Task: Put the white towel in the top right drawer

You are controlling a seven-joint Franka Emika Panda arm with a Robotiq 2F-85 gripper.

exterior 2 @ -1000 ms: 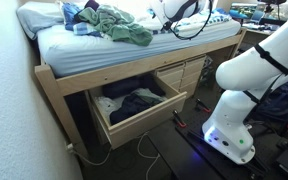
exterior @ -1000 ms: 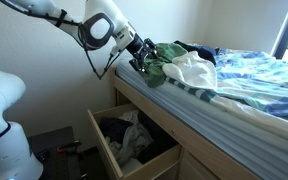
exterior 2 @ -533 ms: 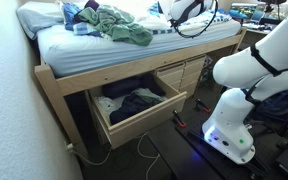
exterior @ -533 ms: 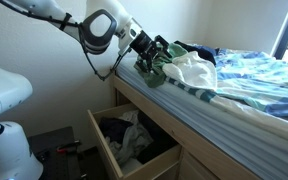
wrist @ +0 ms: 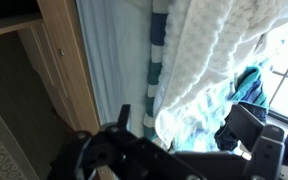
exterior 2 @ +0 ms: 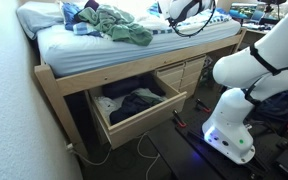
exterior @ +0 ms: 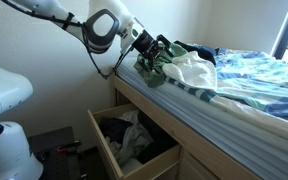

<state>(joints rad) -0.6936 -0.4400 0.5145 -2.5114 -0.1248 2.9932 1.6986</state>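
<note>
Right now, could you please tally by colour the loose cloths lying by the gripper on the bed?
white towel: 1
green garment: 1
dark garment: 1
Total: 3 cloths that I can tell apart beside the open gripper.

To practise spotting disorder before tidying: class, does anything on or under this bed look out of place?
Yes. The white towel lies crumpled with a green garment in a heap at the edge of the bed, and the open drawer below holds jumbled clothes.
</note>
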